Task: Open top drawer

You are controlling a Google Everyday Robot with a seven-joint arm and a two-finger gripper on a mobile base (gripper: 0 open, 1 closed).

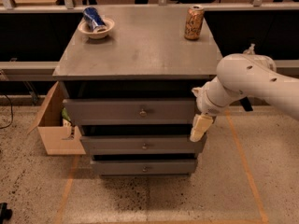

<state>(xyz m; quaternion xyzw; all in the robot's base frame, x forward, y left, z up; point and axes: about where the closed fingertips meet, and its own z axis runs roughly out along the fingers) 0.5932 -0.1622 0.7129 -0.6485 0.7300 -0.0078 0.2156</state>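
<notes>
**A:** Well, where was the top drawer (126, 112)?

**B:** It was the uppermost of three grey fronts and the widest, with its small round knob (143, 111) at centre. A dark gap ran along its upper edge, and the grey worktop (140, 50) sat right over that.

**A:** And the tool?

**B:** The tool (200, 127) hung at the top drawer's right end, by the lower corner of the front, and it pointed down. It was well apart from the knob. It stood fully open, but I could not tell whether it touched the front. The white arm (247, 80) came in from the right of the top drawer.

**A:** What lay below that drawer?

**B:** There was a narrower middle drawer (140, 144), and a bottom drawer (142, 167) under that.

**A:** Was there anything above it?

**B:** A bowl (96, 28) holding a blue can (92, 17) stood above and behind the top drawer's left end. An upright tan can (194, 22) stood above and behind its right end.

**A:** And beside it?

**B:** An open cardboard box (53, 129) sat on the floor, just left of the top drawer.
</notes>
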